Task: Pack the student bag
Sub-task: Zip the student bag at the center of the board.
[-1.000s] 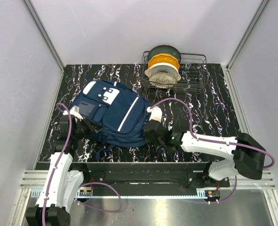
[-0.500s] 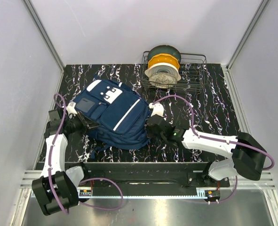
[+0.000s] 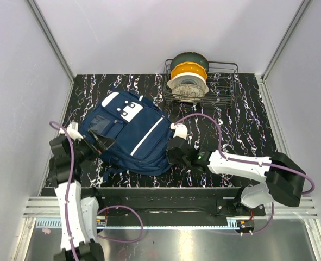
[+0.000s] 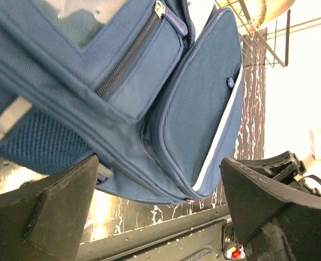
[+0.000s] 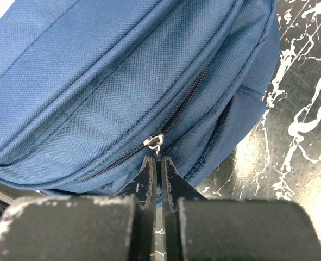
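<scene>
My right claw pinches the bag by its zip pull. Left claw spread, bag just ahead. Basket beyond holds plates and bowls.

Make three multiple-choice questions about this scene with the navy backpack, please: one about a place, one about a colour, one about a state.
1. Where on the black marbled table does the black wire basket stand?
A. near left corner
B. far right part
C. near right corner

2. What colour is the thin stripe on the navy blue fabric backpack?
A. white
B. red
C. yellow

3. How is the left gripper?
A. shut on a strap
B. shut on nothing
C. open

Answers:
1. B, the basket sits at the far edge, right of the middle.
2. A, a white line runs down the bag's front.
3. C, its fingers stand far apart in the left wrist view.
</scene>
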You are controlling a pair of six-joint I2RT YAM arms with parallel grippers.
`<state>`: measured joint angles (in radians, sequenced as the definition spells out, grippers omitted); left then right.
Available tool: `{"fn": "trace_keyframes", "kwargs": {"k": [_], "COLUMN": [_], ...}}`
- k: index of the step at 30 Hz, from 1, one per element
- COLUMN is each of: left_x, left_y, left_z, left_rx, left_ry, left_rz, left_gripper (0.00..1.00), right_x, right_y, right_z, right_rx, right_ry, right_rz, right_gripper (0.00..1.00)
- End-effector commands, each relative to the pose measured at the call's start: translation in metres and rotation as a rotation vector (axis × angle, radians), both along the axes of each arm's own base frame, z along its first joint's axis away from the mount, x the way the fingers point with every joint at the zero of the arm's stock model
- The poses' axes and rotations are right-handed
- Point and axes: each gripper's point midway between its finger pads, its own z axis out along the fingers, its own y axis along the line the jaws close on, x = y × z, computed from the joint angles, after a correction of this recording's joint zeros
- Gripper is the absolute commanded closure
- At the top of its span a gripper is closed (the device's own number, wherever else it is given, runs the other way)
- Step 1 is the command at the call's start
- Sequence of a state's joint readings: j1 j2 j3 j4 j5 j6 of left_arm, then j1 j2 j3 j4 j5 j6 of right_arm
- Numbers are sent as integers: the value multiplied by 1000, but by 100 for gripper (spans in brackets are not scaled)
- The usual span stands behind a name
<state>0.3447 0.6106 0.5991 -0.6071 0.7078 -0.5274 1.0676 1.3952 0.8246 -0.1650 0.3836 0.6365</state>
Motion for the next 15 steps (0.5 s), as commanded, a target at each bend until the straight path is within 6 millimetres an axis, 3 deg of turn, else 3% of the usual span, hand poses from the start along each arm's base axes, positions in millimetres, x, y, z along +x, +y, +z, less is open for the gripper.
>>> {"fn": "trace_keyframes", "kwargs": {"k": [1, 5, 12, 15], "left_x": [-19, -28, -24, -27], "left_y": [1, -8, -26, -32], "left_z": [-14, -28, -17, -22], "left_rx": [-29, -72, -158, -149], "left_ry": [71, 120, 97, 111], "left_rz": [95, 67, -5, -35], "left_gripper": [1, 1, 1, 1], "right_x": [-2, -2, 1, 3], "right_y": [-1, 3, 3, 6], "right_z": [-4, -4, -5, -5], "right_rx": [22, 15, 0, 7], "right_ry": [48, 51, 47, 54], "right_rz": [-77, -55, -65, -78], "right_gripper": [100, 100, 100, 100]}}
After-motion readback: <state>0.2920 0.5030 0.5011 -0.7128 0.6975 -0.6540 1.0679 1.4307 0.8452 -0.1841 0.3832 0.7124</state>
